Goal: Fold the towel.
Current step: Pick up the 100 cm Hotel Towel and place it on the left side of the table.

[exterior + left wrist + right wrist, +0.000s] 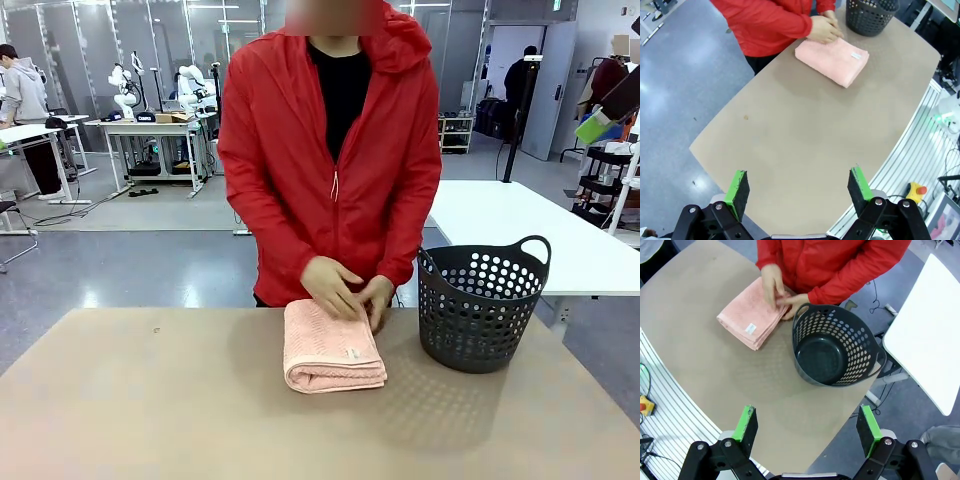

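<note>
The towel (333,346) lies folded into a thick pad near the tabletop's (150,400) far edge, just beside the basket (478,305). The person's hands (345,290) press its far end. Flattening evenly from fold to hem should keep layers aligned. Both grippers, left (798,187) and right (807,427), hover with jaws spread wide, gripping nothing.

We find no readable text. The towel (333,347) carries a small white label (352,353) near its folded edge, but any print on it is too small to make out.
</note>
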You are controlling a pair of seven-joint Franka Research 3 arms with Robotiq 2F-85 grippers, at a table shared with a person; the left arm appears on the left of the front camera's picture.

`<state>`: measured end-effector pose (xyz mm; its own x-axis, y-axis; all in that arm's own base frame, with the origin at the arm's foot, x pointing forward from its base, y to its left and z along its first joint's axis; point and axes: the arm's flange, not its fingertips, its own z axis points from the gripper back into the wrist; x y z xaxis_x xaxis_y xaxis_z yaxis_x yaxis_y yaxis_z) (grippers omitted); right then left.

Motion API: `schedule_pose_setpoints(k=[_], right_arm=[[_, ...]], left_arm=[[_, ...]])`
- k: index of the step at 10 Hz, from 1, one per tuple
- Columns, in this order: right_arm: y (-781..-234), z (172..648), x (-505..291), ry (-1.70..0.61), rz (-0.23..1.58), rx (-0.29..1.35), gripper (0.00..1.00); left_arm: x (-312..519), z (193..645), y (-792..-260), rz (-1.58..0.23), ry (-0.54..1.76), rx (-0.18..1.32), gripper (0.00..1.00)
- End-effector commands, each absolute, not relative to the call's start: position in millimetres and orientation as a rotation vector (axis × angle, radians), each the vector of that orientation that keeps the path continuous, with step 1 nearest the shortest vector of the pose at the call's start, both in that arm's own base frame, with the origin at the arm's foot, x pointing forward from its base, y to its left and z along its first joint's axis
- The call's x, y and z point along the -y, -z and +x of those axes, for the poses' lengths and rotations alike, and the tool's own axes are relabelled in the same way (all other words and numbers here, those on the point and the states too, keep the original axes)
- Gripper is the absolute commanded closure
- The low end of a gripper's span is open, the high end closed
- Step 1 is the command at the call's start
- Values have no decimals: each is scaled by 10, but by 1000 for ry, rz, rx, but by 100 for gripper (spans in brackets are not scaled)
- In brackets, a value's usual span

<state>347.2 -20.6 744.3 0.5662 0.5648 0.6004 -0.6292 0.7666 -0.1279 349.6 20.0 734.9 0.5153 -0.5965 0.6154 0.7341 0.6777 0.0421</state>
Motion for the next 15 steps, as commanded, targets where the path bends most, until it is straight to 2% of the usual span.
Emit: schedule_pose_setpoints(k=[1, 15], right_arm=[[-7451, 3466, 221, -710, 104, 665, 0], [-7451, 3466, 221, -710, 104, 665, 0]], left_arm=[[-202, 3491, -7341, -240, 812, 638, 0], [-202, 3491, -7341, -240, 812, 638, 0]])
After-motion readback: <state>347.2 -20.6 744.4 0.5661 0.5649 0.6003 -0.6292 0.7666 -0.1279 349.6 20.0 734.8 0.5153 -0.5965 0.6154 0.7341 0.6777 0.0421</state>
